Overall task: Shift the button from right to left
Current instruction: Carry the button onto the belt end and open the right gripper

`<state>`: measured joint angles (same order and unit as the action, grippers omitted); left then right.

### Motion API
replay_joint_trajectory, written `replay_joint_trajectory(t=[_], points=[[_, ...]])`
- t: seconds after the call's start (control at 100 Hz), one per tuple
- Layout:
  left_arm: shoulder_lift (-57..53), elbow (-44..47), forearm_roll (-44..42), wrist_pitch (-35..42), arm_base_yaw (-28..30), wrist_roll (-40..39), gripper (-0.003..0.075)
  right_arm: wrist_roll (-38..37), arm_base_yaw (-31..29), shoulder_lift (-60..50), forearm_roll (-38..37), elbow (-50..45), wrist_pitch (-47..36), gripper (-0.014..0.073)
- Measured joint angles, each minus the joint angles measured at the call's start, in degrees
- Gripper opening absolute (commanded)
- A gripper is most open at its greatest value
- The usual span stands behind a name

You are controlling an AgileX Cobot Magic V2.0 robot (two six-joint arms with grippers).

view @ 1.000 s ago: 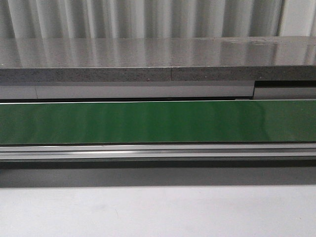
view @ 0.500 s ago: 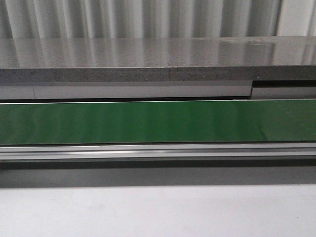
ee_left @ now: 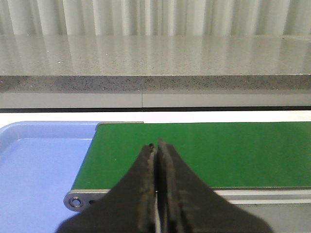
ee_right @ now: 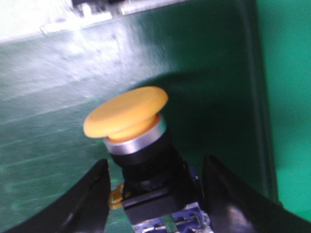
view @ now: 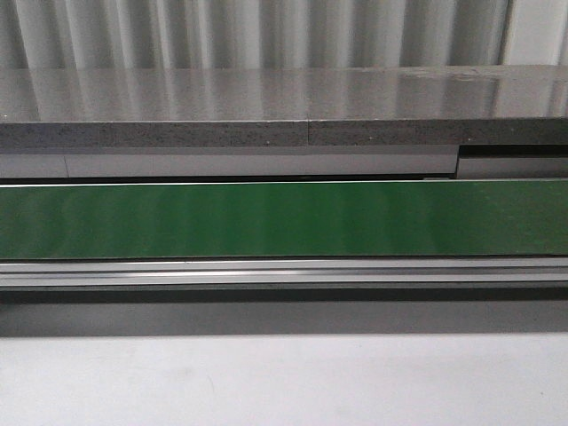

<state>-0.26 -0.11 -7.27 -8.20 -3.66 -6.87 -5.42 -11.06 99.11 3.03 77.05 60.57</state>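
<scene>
Front view: green conveyor belt (view: 284,219) runs across the frame between a grey stone-like ledge (view: 266,133) behind and an aluminium rail (view: 284,273) in front; neither arm nor the button appears here. Left gripper (ee_left: 156,148): fingers pressed together, nothing between them, poised over the belt end beside a blue tray (ee_left: 39,170). Right gripper (ee_right: 155,177): fingers spread wide, one on each side of the button (ee_right: 133,131). The button is held tilted above the green belt, yellow mushroom head up, black collar and boxy base between the fingers. The fingers hold the button between them.
</scene>
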Motion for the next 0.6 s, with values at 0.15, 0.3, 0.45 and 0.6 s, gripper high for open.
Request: replay_joint_trajectory(t=[0.15,0.3,0.45,0.6], points=[[0.0,0.0,0.0,0.0,0.0,0.0,-0.0020,-0.3,0.0,2.2,0.0,-0.5,0.0,0.0234],[0.0,0.0,0.0,0.0,0.0,0.0,-0.0020,-0.1,0.0,2.5,0.5,-0.5,0.0,0.0566],[0.0,0.0,0.0,0.0,0.0,0.0,-0.0020,2.4,0.0,1.4,0.6,-0.5,-0.7,0.0589],[0.0,0.0,0.0,0.0,0.0,0.0,-0.0020,8.3,0.3,-2.0,0.6,-0.5,-1.2,0.0395]])
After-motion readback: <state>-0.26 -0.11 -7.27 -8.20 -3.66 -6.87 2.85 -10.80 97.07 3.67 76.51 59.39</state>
